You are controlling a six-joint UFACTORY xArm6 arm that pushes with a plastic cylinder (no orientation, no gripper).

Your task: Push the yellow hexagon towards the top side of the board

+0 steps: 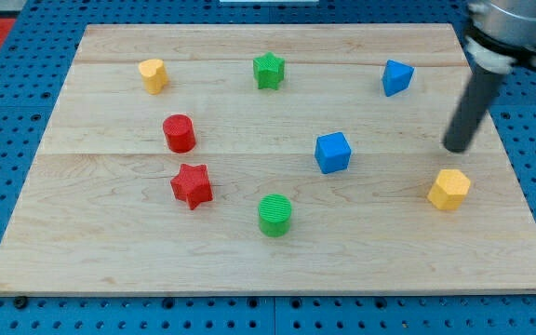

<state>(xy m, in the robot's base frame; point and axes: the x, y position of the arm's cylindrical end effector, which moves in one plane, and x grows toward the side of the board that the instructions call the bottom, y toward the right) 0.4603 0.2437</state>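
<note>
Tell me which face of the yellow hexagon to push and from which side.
Push the hexagon on its flat face toward the view's bottom, coming from below it. My tip now sits just above it, on the wrong side, so I would likely circle round one side first, then drive upward through its middle.

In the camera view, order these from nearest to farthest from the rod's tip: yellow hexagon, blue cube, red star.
Measured from my tip:
1. Yellow hexagon, just below the tip, at the view's right.
2. Blue cube, middle of the board.
3. Red star, far to the view's left.
</note>
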